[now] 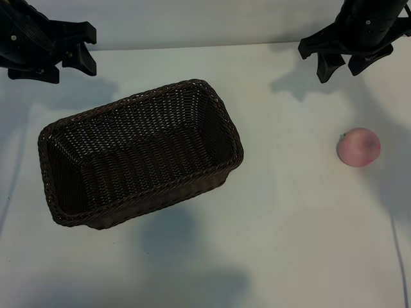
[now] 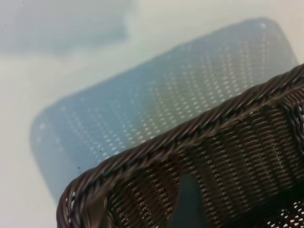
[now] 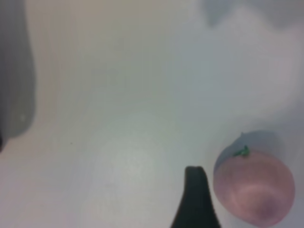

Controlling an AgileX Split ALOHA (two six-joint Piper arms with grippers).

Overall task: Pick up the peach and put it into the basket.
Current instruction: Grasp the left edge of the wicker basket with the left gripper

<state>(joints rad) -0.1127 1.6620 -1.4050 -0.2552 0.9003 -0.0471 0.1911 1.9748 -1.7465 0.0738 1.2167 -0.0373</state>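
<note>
While both arms hang at the top edge of the exterior view, the peach (image 1: 358, 147) sits alone on the white bench (image 1: 295, 237) at right of frame, well apart from the basket (image 1: 138, 154). Basket lies left of centre, set at a slant, its braided rim dark brown, nothing inside it.

Left gripper (image 1: 70, 61) at upper left corner, above the basket's far rim, touching nothing; fingers spread. The left wrist view shows the basket rim (image 2: 190, 137) close up, with its dotted shadow on the bench (image 2: 57, 85) beyond.

Right gripper (image 1: 345, 66) at upper right, up-frame of the peach and apart from it; fingers spread, holding nothing. In the right wrist view one dark finger (image 3: 195, 202) shows at the lower edge, just beside the peach (image 3: 254, 187) at lower right; there is no contact there. A small green stem marks the peach's top.
</note>
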